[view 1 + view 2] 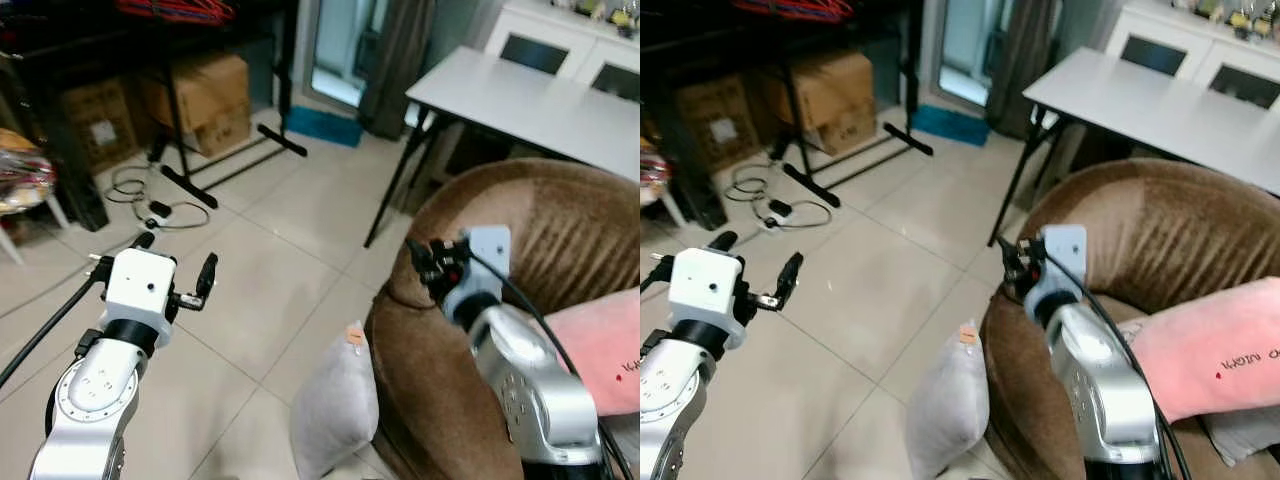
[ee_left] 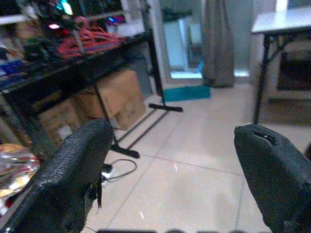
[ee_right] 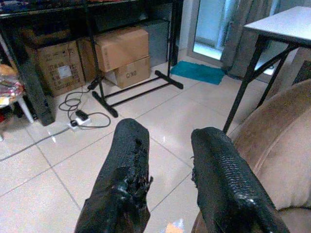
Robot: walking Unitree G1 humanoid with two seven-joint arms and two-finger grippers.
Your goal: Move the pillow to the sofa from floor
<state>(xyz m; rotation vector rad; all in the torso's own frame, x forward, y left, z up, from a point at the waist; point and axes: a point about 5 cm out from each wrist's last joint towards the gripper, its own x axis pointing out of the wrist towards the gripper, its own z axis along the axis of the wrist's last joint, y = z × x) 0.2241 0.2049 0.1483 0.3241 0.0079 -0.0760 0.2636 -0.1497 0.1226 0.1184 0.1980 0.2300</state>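
A grey pillow [image 1: 335,405] with an orange tag stands on the tiled floor, leaning against the arm of the brown sofa [image 1: 540,215]. A pink pillow [image 1: 1210,345] lies on the sofa seat. My left gripper [image 1: 175,258] is raised over the floor to the left of the grey pillow, its fingers [image 2: 73,170] wide apart and empty. My right gripper [image 1: 425,260] hovers at the sofa arm's front edge, above and just right of the grey pillow. Its fingers [image 3: 126,165] are parted with nothing between them.
A white table [image 1: 520,100] on black legs stands behind the sofa. Cardboard boxes [image 1: 200,95] sit under a black rack at the back left, with its floor stand [image 1: 190,185] and cables [image 1: 150,208] on the tiles. A teal mat [image 1: 320,127] lies by the doorway.
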